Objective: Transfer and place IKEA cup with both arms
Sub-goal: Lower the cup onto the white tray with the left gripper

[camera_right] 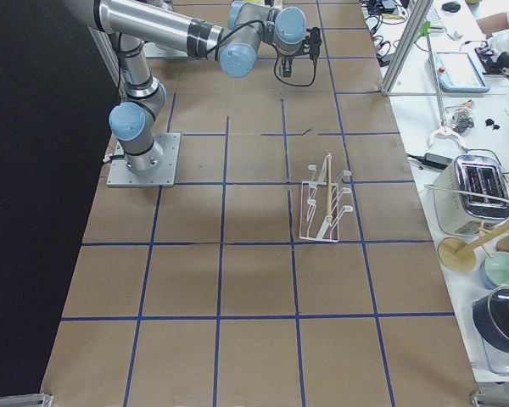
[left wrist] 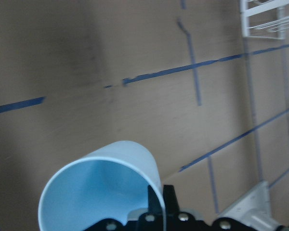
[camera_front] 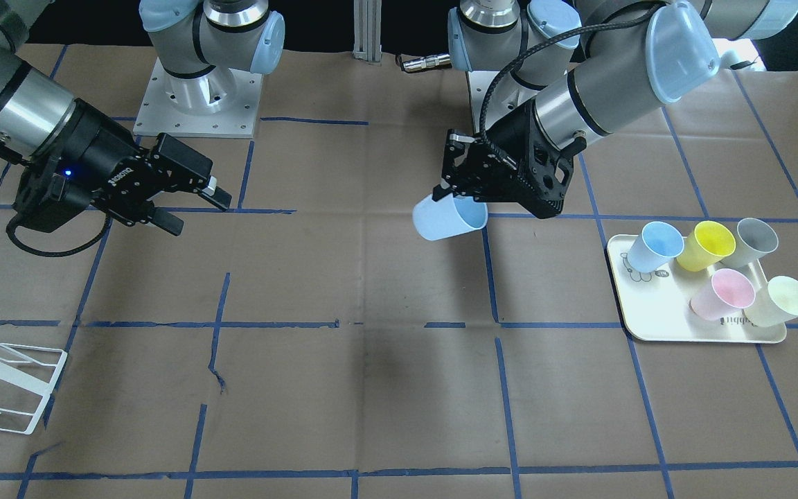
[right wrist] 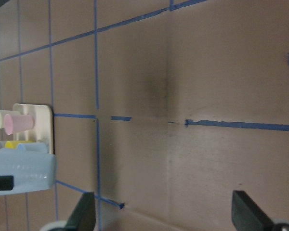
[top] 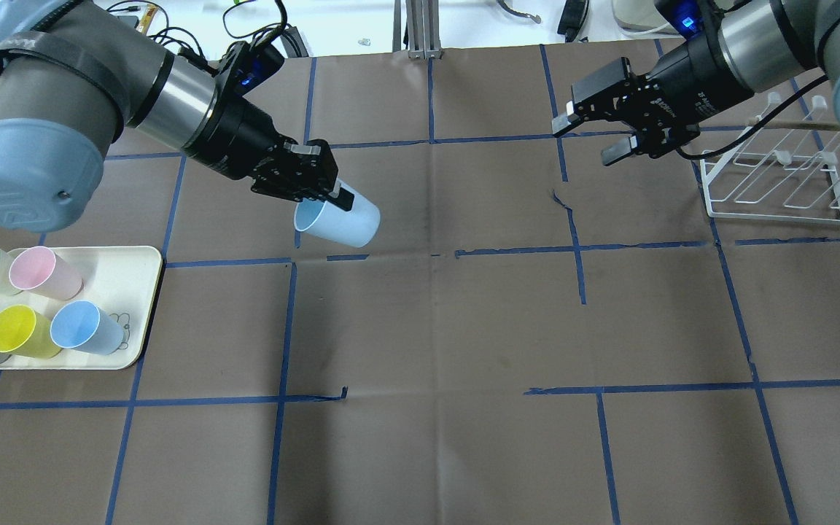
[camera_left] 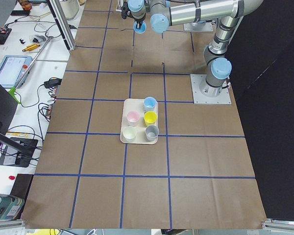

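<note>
My left gripper [top: 329,191] is shut on the rim of the pale sky-blue IKEA cup [top: 343,221] and holds it tilted on its side above the table, left of the middle. The cup also shows in the front-facing view [camera_front: 444,218], the left wrist view [left wrist: 103,185] and the right wrist view [right wrist: 26,168]. My right gripper [top: 589,137] is open and empty, held above the table to the cup's right, its fingers [right wrist: 245,211] pointing toward the cup. A second blue cup [top: 88,328] stands on the tray.
A cream tray [top: 132,281] at the left holds pink [top: 44,271], yellow [top: 19,332], grey, pale green and blue cups. A white wire rack [top: 777,179] stands at the right, well below my right arm and off to one side of it. Blue tape lines cross the brown table.
</note>
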Available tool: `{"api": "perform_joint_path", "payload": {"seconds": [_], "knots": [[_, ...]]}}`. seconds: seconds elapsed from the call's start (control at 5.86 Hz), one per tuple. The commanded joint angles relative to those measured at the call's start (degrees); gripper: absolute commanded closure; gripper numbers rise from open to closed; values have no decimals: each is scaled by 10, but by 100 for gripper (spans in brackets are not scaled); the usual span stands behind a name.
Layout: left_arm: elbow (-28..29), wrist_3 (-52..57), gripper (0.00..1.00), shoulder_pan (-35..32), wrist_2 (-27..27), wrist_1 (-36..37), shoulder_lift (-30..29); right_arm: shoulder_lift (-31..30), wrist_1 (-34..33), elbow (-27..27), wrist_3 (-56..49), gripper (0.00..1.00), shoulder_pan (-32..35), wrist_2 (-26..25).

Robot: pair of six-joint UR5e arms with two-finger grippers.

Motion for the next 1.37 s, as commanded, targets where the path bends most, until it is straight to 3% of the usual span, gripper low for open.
{"api": "perform_joint_path", "payload": {"seconds": [0.0,0.17,0.34,0.68,0.85,1.2], "knots": [[-9,-4,92,18,199,2,-10,-1,-37,-19,85,0,40,-140],[-15,-10,92,41,301,3,-12,1,-36,-43,138,0,108,-251],[-14,-10,92,87,337,22,-37,3,-24,-70,170,0,160,-313],[-15,17,96,151,393,100,-109,4,19,-87,169,0,160,-313],[-17,93,95,176,393,159,-138,2,19,-86,169,0,145,-313],[-22,108,96,203,388,194,-164,-2,22,-85,171,0,121,-320]]}}
